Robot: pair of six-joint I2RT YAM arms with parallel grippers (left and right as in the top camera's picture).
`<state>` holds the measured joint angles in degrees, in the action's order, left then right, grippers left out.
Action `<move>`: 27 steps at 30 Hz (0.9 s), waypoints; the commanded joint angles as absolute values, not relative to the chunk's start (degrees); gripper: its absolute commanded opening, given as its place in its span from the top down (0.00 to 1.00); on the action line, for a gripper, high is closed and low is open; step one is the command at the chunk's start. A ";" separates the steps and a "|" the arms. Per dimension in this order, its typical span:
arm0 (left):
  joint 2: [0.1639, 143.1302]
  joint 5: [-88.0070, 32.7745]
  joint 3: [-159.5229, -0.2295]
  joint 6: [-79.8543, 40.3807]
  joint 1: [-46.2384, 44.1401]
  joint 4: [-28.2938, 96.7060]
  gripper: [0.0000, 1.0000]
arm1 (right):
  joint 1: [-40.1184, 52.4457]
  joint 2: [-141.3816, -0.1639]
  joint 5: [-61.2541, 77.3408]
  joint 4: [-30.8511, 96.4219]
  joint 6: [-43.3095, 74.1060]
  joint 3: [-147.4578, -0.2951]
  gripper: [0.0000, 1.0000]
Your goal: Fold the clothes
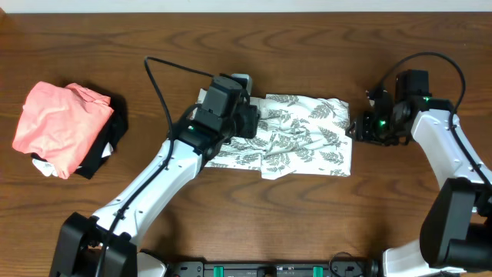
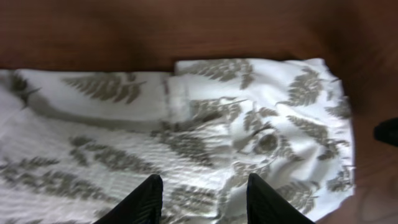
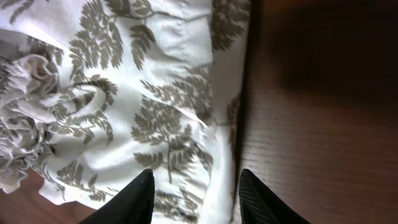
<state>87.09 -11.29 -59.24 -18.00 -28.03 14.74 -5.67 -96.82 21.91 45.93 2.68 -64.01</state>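
Note:
The clothes (image 1: 304, 137), white with grey fern leaves, lie in a folded, rumpled rectangle at the table's middle. My left gripper (image 1: 250, 120) hovers over their left end. In the left wrist view its fingers (image 2: 148, 200) stand apart above the fabric (image 2: 205, 124), so the left gripper (image 2: 202, 190) is open with nothing pinched. My right gripper (image 1: 360, 128) is at the clothes' right edge. The right wrist view shows the right gripper (image 3: 196, 183) open, one finger over the fabric (image 3: 155, 106) and the other finger (image 3: 255, 199) over bare wood.
A salmon-pink garment (image 1: 60, 123) lies on a black cloth (image 1: 106, 146) at the far left of the wooden table (image 1: 254, 208). The left arm stretches diagonally from the front edge to the clothes; the right arm curves in from the right.

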 commanded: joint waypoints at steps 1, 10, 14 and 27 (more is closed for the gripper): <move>87.24 -8.69 -60.01 -17.65 -27.09 16.29 0.56 | -5.93 -99.04 24.93 45.15 2.11 -63.09 0.58; 87.24 -5.72 -60.01 -16.80 -27.05 17.91 0.56 | -5.93 -107.77 26.30 40.42 2.09 -63.09 0.58; 87.24 -5.72 -60.01 -16.36 -27.05 17.98 0.56 | -5.63 -111.83 27.55 39.35 2.09 -63.09 0.58; 87.24 -5.72 -60.01 -16.36 -27.05 18.65 0.55 | -3.88 -116.92 33.78 36.69 2.09 -63.18 0.99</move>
<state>87.24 -6.83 -59.24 -17.54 -27.38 18.09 -3.57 -114.63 38.06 36.71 2.46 -64.69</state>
